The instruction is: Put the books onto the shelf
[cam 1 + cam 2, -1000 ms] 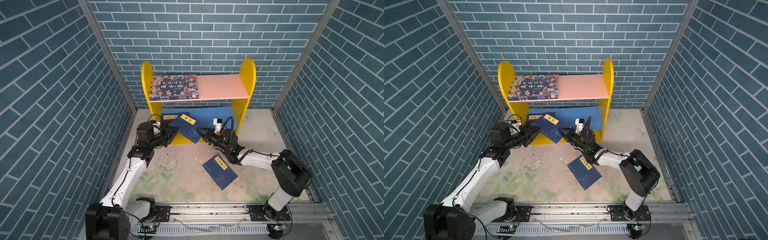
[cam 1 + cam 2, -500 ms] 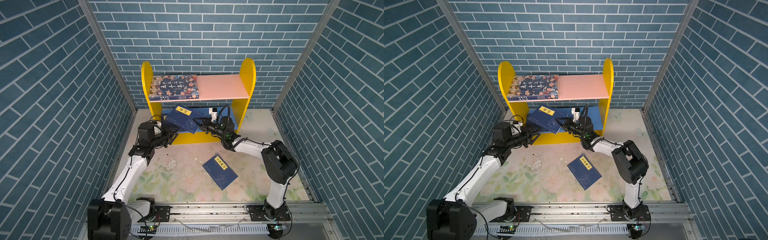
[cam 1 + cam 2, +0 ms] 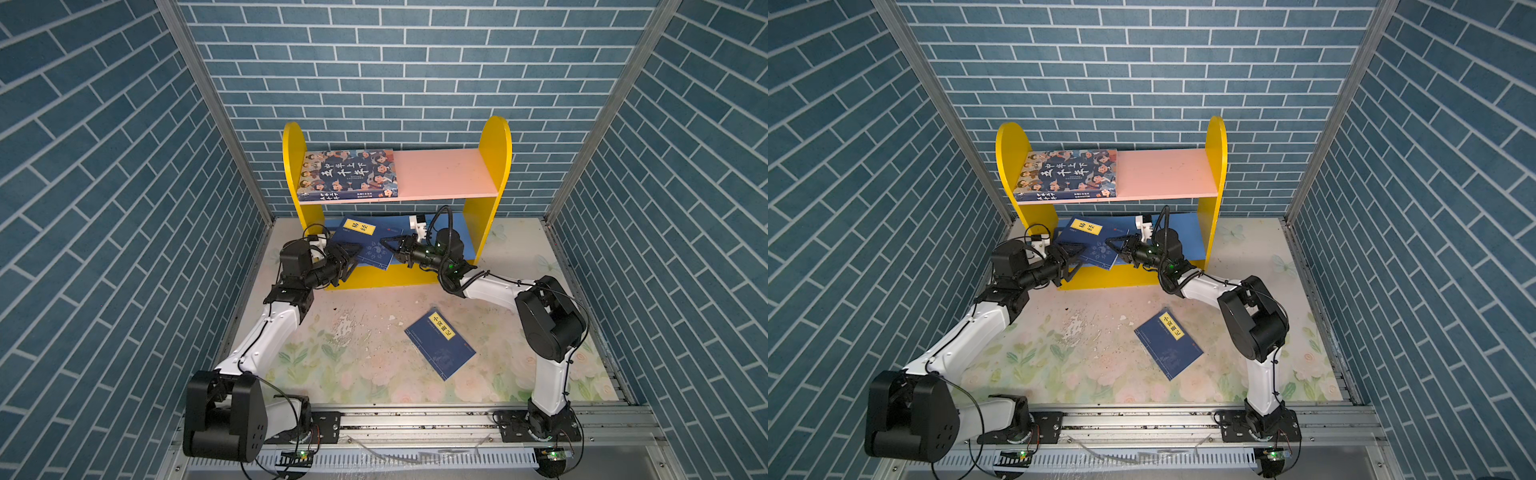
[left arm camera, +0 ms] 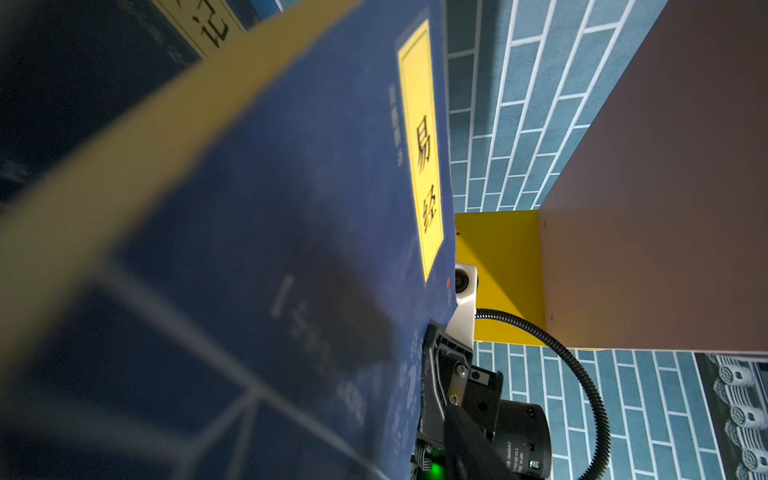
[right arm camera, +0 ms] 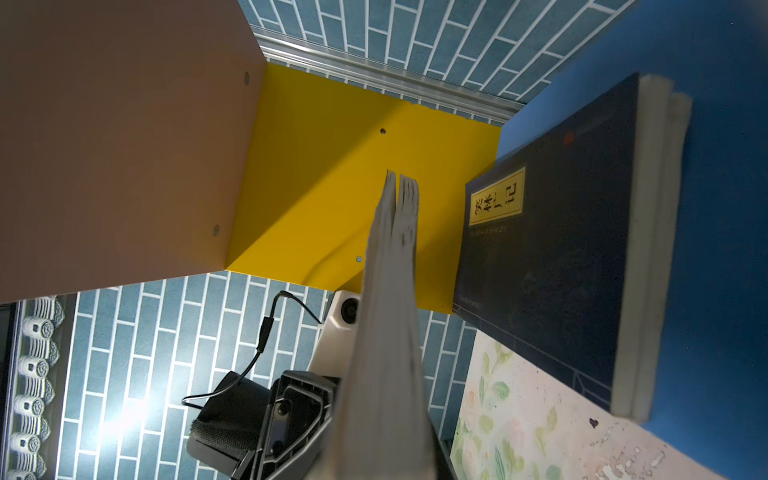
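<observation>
The floral counter (image 3: 353,365) carries the shelf (image 3: 495,166) at its back and one thin navy book (image 3: 439,345) lying flat; the thick cartoon-face book (image 3: 348,174) lies at the left end of the pink upper board (image 3: 444,172)

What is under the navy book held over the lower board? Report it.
Another navy book lies flat on the blue lower board, seemingly with a second beneath. In both top views the held book covers most of them.

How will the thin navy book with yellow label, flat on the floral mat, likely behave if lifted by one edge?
Probably floppy: the thin navy book looks slim, so it may sag. It lies flat on the floral mat, so a push would likely slide it, not tip it.
</observation>
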Controlling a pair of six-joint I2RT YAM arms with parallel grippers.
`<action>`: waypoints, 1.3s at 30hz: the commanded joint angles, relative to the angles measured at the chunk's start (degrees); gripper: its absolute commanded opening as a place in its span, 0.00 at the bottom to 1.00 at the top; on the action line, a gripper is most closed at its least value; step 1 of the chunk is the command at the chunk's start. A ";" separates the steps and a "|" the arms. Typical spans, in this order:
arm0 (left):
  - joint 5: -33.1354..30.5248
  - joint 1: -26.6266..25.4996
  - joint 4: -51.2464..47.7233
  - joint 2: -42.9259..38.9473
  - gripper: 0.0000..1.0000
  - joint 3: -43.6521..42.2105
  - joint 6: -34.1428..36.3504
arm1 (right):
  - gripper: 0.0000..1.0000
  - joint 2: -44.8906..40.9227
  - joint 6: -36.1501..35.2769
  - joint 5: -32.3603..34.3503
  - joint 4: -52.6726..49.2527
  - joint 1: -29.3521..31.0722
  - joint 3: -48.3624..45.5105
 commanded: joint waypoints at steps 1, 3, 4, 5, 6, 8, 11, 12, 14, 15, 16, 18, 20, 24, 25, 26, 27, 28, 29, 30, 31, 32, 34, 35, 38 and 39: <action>0.78 0.07 4.81 0.91 0.51 0.23 -1.71 | 0.01 0.20 2.75 -2.76 3.22 -0.04 2.20; 0.72 -0.02 5.42 1.55 0.44 0.72 -2.36 | 0.02 0.67 3.32 -3.14 3.52 -0.02 2.80; 0.62 -0.11 5.56 1.88 0.42 1.00 -2.57 | 0.02 0.94 3.66 -3.40 3.67 -0.07 3.17; 0.46 -0.20 5.74 2.33 0.39 1.20 -2.97 | 0.02 1.37 4.02 -3.66 3.79 -0.02 3.65; 0.37 -0.28 6.17 2.90 0.37 1.24 -3.59 | 0.03 1.75 4.37 -4.00 3.85 -0.02 4.27; 0.27 -0.28 8.21 3.97 0.38 0.71 -5.79 | 0.03 2.30 4.82 -4.60 3.89 -0.02 5.13; 0.27 -0.28 8.72 4.69 0.35 0.55 -6.66 | 0.03 2.74 5.39 -4.83 3.79 -0.02 5.57; 0.10 -0.28 8.75 4.70 0.32 0.60 -6.67 | 0.03 2.83 5.49 -4.88 3.66 -0.11 5.67; -0.14 -0.28 8.06 4.66 0.29 1.05 -6.87 | 0.03 2.84 5.71 -4.94 3.60 -0.01 5.59; -0.38 -0.28 7.02 4.49 0.27 1.32 -7.08 | 0.03 2.71 5.75 -5.07 3.58 0.00 5.35; -0.66 -0.25 6.46 4.26 0.25 1.40 -7.28 | 0.03 2.55 5.75 -5.01 3.61 -0.03 5.04; -1.11 -0.24 5.76 3.44 0.25 1.46 -7.77 | 0.03 1.85 5.68 -4.58 4.10 -0.02 3.68; -1.13 -0.20 5.02 2.56 0.30 0.99 -8.04 | 0.03 1.06 5.75 -3.94 4.96 -0.04 2.14; -0.71 -0.20 1.97 0.57 0.48 0.01 -8.04 | 0.03 -0.52 5.58 -2.78 5.71 0.11 0.03; -0.65 -0.24 1.80 0.07 0.51 -0.27 -7.93 | 0.03 -0.84 5.45 -2.40 5.72 -0.02 -0.39; -0.40 -0.21 1.64 -0.38 0.53 -0.51 -7.88 | 0.03 -1.17 5.34 -2.12 5.57 -0.02 -0.71; -0.27 -0.20 1.15 -0.73 0.54 -0.68 -7.71 | 0.03 -1.41 5.24 -2.02 5.54 -0.10 -0.82; -0.26 -0.20 0.81 -0.87 0.54 -0.80 -7.49 | 0.03 -1.54 5.23 -2.02 5.52 -0.04 -0.75; -0.27 -0.20 0.34 -1.06 0.55 -0.90 -7.15 | 0.03 -1.64 5.22 -2.15 5.61 -0.07 -0.66; -0.41 -0.20 -0.40 -1.21 0.55 -0.96 -6.62 | 0.03 -1.72 5.23 -2.08 5.70 -0.05 -0.57; -0.58 -0.20 -0.80 -1.41 0.56 -1.00 -6.17 | 0.03 -1.96 5.31 -1.98 5.98 -0.11 -0.78; -0.68 -0.20 -1.79 -1.58 0.56 -1.02 -5.39 | 0.03 -2.31 5.40 -1.93 6.14 -0.06 -1.04; -0.78 -0.13 -2.95 -2.26 0.58 -1.20 -4.40 | 0.03 -3.23 5.32 -1.51 6.10 -0.25 -1.89; -0.78 -0.07 -3.77 -2.53 0.59 -1.19 -3.83 | 0.03 -3.63 5.31 -1.16 6.23 -0.38 -2.28; -1.15 0.07 -6.59 -2.90 0.61 -0.66 -1.68 | 0.03 -4.18 5.81 -0.41 7.54 -0.46 -2.85; -1.31 0.02 -6.25 -2.92 0.61 -0.72 -1.37 | 0.03 -4.19 5.99 -0.26 7.77 -0.63 -2.80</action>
